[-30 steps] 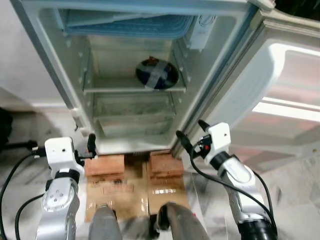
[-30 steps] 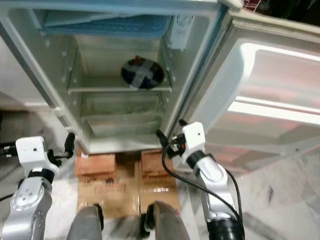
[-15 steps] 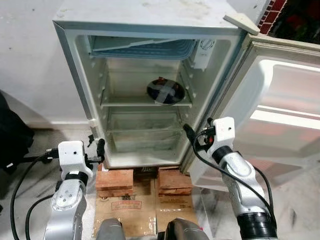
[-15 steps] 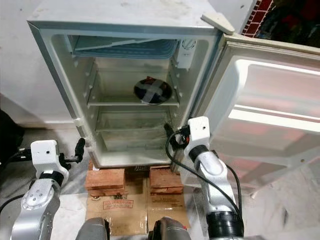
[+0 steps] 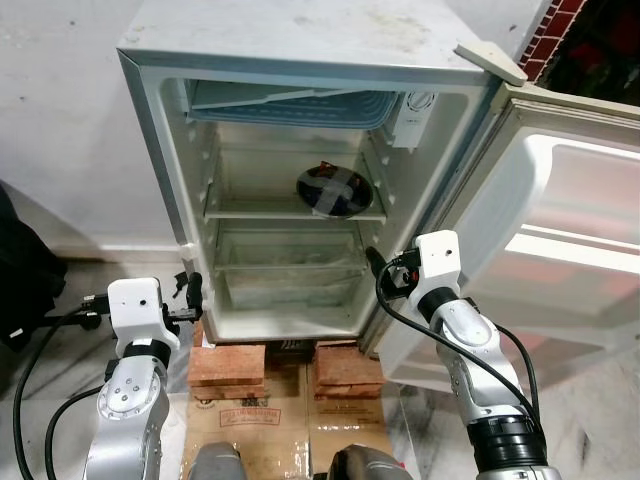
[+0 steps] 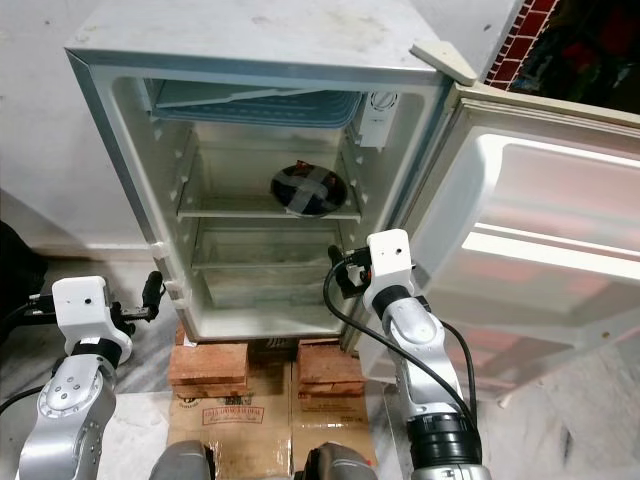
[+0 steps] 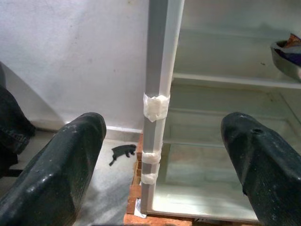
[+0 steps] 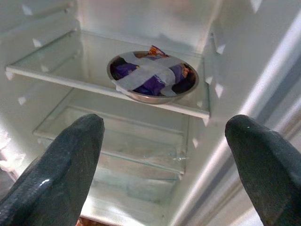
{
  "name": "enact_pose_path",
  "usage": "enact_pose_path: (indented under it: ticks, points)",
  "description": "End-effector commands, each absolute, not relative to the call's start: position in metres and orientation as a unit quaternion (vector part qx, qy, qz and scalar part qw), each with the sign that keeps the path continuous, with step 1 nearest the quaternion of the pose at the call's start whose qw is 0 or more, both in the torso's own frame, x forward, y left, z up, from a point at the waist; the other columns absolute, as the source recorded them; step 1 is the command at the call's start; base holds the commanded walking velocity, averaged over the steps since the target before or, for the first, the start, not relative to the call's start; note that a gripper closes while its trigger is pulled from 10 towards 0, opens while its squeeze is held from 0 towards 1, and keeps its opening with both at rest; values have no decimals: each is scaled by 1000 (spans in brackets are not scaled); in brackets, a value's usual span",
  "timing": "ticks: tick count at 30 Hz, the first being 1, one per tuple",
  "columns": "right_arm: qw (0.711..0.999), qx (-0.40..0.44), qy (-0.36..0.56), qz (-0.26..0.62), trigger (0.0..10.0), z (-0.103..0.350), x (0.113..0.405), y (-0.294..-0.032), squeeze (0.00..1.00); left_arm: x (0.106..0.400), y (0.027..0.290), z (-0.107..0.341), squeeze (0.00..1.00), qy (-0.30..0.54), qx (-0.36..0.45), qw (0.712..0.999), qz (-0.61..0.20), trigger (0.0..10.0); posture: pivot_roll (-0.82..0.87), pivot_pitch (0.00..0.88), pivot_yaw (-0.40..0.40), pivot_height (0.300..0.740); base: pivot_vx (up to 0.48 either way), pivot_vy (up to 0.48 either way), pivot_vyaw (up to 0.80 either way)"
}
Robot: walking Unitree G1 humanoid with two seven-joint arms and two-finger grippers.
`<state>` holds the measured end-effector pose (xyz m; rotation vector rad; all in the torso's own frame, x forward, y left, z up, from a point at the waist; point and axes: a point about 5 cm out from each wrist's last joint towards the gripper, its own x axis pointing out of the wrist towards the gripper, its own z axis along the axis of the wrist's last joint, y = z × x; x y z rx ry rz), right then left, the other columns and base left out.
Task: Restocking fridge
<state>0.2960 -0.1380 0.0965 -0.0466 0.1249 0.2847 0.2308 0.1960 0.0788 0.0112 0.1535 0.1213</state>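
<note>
Facing you at frame centre, the fridge [image 5: 300,60] stands open on bricks [image 5: 228,362], its door [image 6: 540,240] swung right. A taped bowl [image 8: 153,75] sits on the middle shelf. Both grippers, left [image 7: 162,155] and right [image 8: 164,155], gape wide and empty before its lower edge.

bowl [image 5: 334,189] on fridge shelf [image 5: 260,212], bricks [image 5: 227,363] under fridge [image 5: 300,60]

Fridge [image 5: 290,60] upper centre of frame, door [image 5: 560,230] swung wide right. Metal bowl [image 5: 334,189], taped across its top, on my fridge's middle shelf [image 5: 250,212], right side.
</note>
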Motion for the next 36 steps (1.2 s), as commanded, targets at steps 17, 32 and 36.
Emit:
enact_pose_path:
  ticks: [17,32,36]
  points:
    - [989,-5,55,138,10000,101,297,-138,0,228,195,79,0,83,7,995,54,10000,48,88,-81,740,-391,0,0]
    - [990,-15,60,128,10000,98,296,-139,0,231,193,80,0,80,-7,996,38,10000,40,85,-84,740,-18,0,-683]
    - [991,-19,61,121,10000,97,297,-141,0,232,193,82,0,75,-9,996,37,10000,39,85,-88,740,0,0,-800]
